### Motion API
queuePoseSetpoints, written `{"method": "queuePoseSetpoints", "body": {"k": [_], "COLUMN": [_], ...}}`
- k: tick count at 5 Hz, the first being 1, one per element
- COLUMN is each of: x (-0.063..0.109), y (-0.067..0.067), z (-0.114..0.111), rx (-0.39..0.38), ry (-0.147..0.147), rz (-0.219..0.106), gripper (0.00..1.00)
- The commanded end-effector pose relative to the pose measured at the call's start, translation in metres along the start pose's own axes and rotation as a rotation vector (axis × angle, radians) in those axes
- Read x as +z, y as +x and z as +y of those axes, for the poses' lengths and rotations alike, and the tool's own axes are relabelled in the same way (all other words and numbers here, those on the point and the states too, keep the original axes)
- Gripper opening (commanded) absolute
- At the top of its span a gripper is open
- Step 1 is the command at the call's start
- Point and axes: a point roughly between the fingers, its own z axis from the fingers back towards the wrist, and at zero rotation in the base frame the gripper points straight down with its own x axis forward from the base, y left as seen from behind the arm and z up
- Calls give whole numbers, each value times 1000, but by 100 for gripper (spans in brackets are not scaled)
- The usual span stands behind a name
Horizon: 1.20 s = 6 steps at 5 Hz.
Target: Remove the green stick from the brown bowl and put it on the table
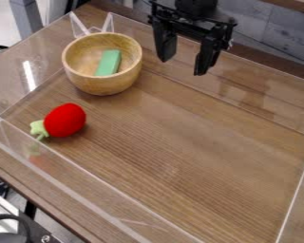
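The brown bowl [103, 64] stands at the back left of the table [180, 142]. Inside it lies the green stick [109, 63], leaning slightly against the bowl's inner wall. My gripper [181, 49] hangs to the right of the bowl, above the table's back edge, with its dark fingers [203, 55] spread apart and nothing between them. It is clear of the bowl and does not touch the stick.
A red strawberry toy [64, 121] with green leaves lies on the left side of the table, in front of the bowl. Low clear acrylic walls [66, 180] run around the tabletop.
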Motion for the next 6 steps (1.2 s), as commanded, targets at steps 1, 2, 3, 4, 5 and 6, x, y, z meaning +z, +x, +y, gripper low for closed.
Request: {"method": "queuePoseSetpoints", "body": {"k": [1, 2, 3, 4, 5, 6], "x": [6, 21, 33, 36, 16, -9], "y": [2, 6, 10, 9, 10, 13], "z": [7, 34, 77, 120, 140, 145], "rx": [65, 161, 261, 359, 339, 303], "ry": [-2, -3, 1, 13, 28, 39], "rz": [17, 3, -14, -12, 2, 25], "gripper": [100, 100, 100, 100, 100, 100]}}
